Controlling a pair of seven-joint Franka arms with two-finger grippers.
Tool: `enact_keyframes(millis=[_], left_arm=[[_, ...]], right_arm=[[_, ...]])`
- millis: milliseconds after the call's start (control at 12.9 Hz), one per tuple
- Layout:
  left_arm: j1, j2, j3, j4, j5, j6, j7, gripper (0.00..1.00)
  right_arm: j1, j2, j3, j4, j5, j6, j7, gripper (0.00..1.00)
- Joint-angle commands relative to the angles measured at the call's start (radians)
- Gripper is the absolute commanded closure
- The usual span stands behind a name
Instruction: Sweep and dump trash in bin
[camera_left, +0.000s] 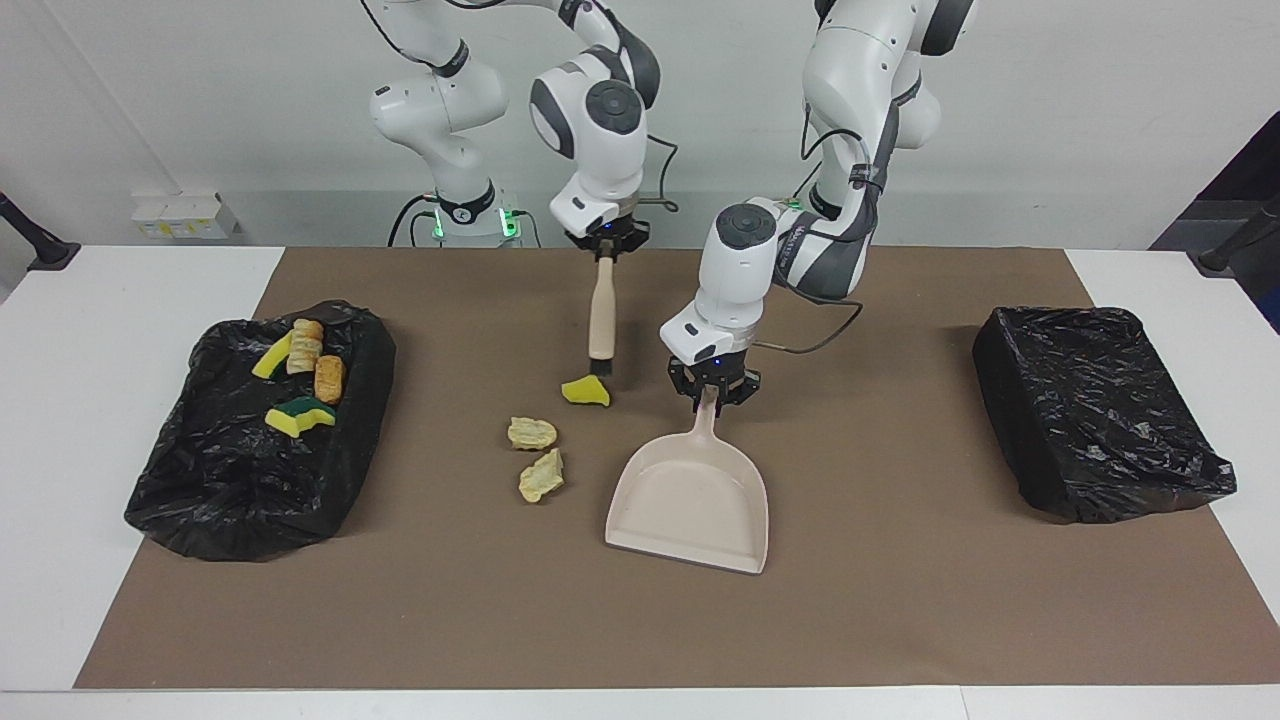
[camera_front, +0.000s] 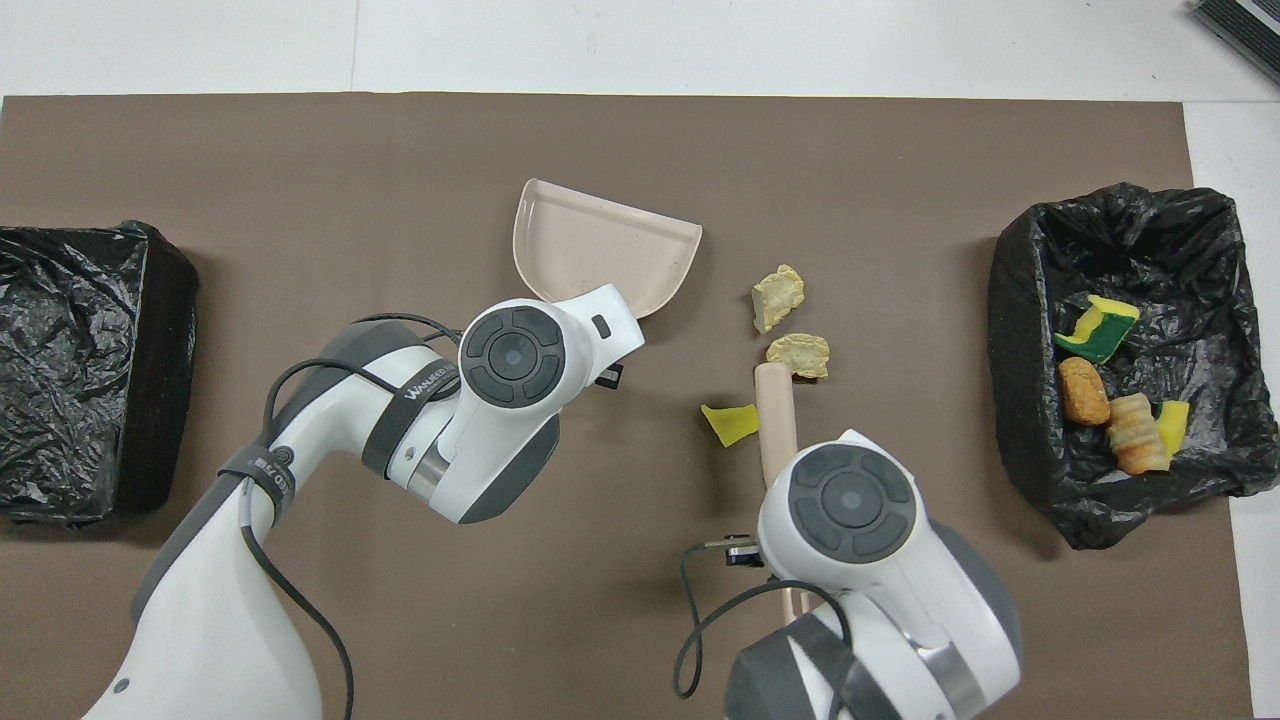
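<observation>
Now the left gripper grips the handle of the beige dustpan, and the right gripper is clamped on the hand brush, which hangs just over a yellow sponge bit. Two bread-like chunks lie on the brown mat between the dustpan and the bin at the right arm's end of the table, where four more scraps rest.

My left gripper grips the dustpan handle, the pan resting on the brown mat. My right gripper hangs the brush just over a yellow scrap. Two tan scraps lie beside the pan.
</observation>
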Motion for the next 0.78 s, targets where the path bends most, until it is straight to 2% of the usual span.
enact_keyframes(millis=[0,155,388,699], left_arm=[[0.023,-0.056,0.012,-0.005,0.025,-0.056,0.174,0.98],[0.05,-0.084,0.012,-0.008,0.024,-0.136,0.435,1.0],[0.065,-0.104,0.012,-0.015,0.025,-0.234,0.666,1.0],[0.08,-0.116,0.012,-0.033,0.025,-0.274,0.911,1.0]], right_arm=[[-0.132,0.048,0.013,0.034,-0.076,0.041,-0.22,1.0],[-0.193,0.124,0.015,0.124,-0.181,0.026,-0.31,1.0],[-0.227,0.272,0.019,0.238,-0.312,0.041,-0.384,1.0],[-0.198,0.338,0.025,0.229,-0.259,0.066,-0.37,1.0]])
